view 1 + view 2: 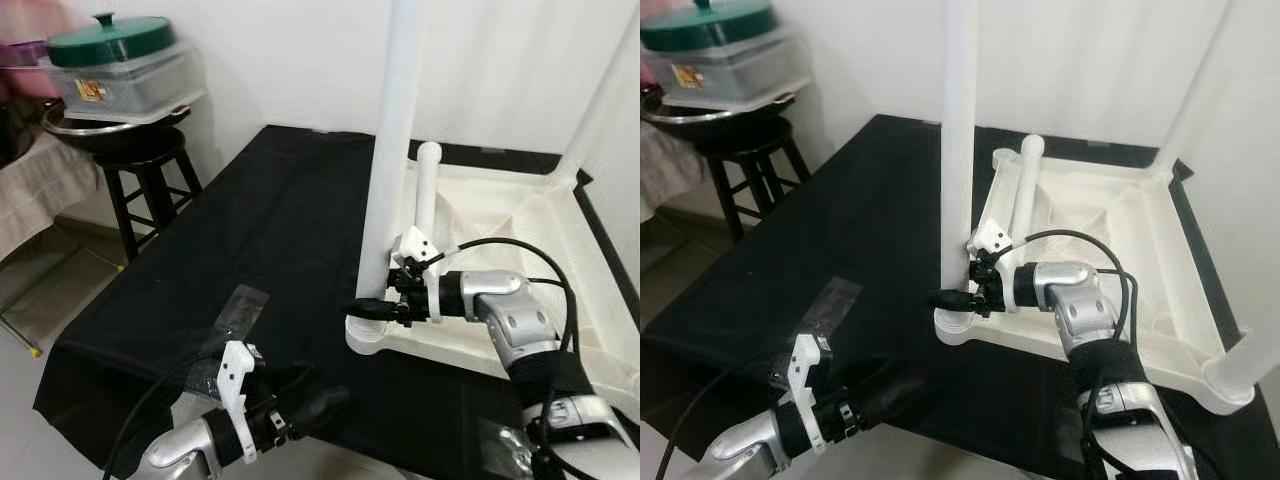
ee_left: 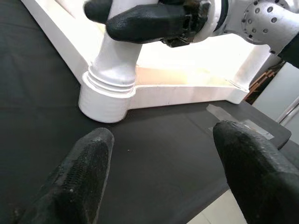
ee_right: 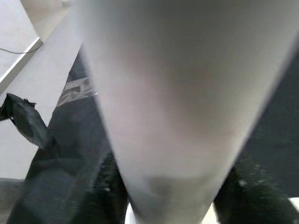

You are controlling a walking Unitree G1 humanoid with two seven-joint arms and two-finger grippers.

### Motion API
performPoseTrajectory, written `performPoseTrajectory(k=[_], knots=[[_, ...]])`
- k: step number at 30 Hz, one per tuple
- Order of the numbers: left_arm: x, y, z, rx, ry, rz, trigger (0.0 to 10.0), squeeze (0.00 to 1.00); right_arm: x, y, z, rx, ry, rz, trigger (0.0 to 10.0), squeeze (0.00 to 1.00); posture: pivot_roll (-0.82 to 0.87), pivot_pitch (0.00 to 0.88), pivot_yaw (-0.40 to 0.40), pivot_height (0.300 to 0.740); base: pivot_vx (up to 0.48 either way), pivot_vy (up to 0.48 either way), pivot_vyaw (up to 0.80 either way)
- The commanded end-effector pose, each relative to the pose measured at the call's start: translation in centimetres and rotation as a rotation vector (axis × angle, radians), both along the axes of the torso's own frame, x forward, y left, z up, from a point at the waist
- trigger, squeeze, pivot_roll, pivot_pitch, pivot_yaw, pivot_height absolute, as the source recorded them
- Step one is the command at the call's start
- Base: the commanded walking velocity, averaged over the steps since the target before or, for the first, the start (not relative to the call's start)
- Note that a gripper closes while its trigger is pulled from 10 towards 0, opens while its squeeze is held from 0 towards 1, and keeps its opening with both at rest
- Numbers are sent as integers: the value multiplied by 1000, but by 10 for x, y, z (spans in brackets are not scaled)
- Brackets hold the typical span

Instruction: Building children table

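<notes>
At the near corner socket point(image 1: 368, 335) of the upturned white tabletop point(image 1: 500, 215), an upright leg point(image 1: 395, 140) is clamped by the right hand point(image 1: 385, 300); seating is judged underway. Left hand point(image 2: 159, 163), fingers apart, hovers over the black-draped counter point(image 1: 270, 210). Twisting down comes next.

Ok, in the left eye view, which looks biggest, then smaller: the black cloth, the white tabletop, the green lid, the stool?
1. Black cloth
2. White tabletop
3. and 4. Stool and green lid look about alike; they're also farther away.

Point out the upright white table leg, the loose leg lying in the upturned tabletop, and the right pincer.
upright table leg point(image 1: 395, 150), left eye view, mid-shaft.
loose table leg point(image 1: 427, 190), left eye view, upper shaft.
right pincer point(image 1: 370, 310), left eye view, between fingertips at the upright leg's base.
</notes>
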State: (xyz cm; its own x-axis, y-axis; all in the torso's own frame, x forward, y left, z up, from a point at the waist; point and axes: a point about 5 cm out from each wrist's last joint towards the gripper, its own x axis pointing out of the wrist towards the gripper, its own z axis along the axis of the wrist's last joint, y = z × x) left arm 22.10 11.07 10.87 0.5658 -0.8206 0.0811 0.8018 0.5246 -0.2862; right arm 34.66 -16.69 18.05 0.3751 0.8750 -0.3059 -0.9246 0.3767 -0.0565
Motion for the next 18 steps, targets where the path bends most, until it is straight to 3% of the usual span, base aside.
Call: performPoseTrajectory(k=[1, 5, 10, 11, 12, 13, 14, 15, 16, 18], knots=[[1, 1, -4, 5, 7, 2, 10000, 0, -1, -1, -3, 30, 22, 27, 0, 0, 10, 0, -6, 740, 0, 0, 0], [2, 1, -4, 5, 5, 2, 10000, 0, -2, -7, -5, 63, 17, 8, 0, 0, 1, 0, -4, 740, 0, 0, 0], [2, 2, -4, 2, 2, 0, 10000, 0, -6, 0, -23, 58, -42, -174, 0, 0, -3, 0, -12, 740, 0, 0, 0], [2, 3, -4, 3, 0, 1, 10000, 0, -9, 9, -36, 13, -62, -328, 0, 0, 1, 0, -14, 740, 0, 0, 0], [2, 3, -4, 3, 0, 1, 10000, 0, -9, 9, -36, 13, -62, -328, 0, 0, 1, 0, -14, 740, 0, 0, 0], [2, 4, -4, 4, -2, 4, 10000, 0, -13, 15, -48, -8, -91, -598, 0, 0, 1, 0, -14, 740, 0, 0, 0], [2, 4, -4, 4, -2, 4, 10000, 0, -13, 15, -48, -8, -91, -598, 0, 0, 1, 0, -14, 740, 0, 0, 0], [3, 5, -3, 4, -5, 9, 10000, 0, -35, 29, -67, -12, -42, -735, 0, 0, -5, 7, 2, 740, 0, 0, 0], [3, 8, -3, 8, -7, 14, 10000, 0, -50, 48, -70, -65, -93, -725, 0, 0, -37, 2, 33, 740, 0, 0, 0], [4, 9, -4, 9, -6, 15, 10000, 0, -60, 59, -69, -59, -113, -693, 0, 0, -41, 0, 34, 740, 0, 0, 0]])
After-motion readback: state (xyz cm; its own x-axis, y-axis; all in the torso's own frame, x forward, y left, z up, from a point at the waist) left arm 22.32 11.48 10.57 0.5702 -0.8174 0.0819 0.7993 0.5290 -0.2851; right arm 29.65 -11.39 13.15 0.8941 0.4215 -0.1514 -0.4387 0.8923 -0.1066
